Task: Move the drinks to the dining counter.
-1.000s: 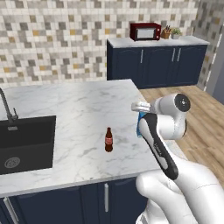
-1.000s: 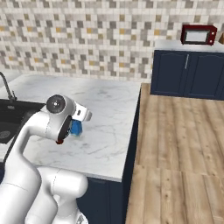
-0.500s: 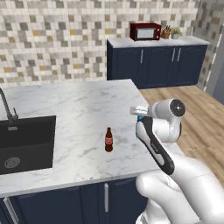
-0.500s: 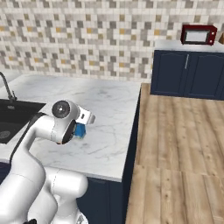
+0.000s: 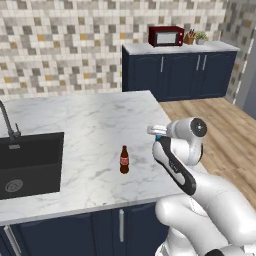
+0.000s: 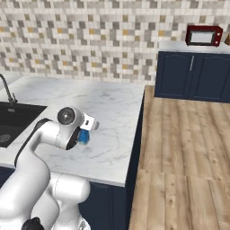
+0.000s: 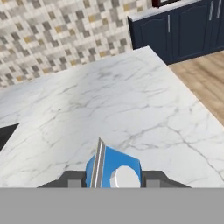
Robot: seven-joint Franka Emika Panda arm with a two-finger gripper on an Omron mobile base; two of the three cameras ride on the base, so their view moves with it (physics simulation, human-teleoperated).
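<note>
Bright, even rendered light with no visible source, soft small shadow beside the cola bottle (image 5: pixel 124 159) on the white marble table (image 5: pixel 90 125), no glare, coarse low-resolution softness throughout, blue carton (image 7: pixel 114 168) equally sharp near the lens, edges straight and undistorted

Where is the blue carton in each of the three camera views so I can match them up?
Left base view: just a sliver of the blue carton peeks out left of the arm's white wrist, right of centre.
Right base view: left of centre, tucked under the wrist, over the counter.
Hand view: bottom centre, between the gripper fingertips.
Shared landmark: the white marble counter, seen in all three views.
</note>
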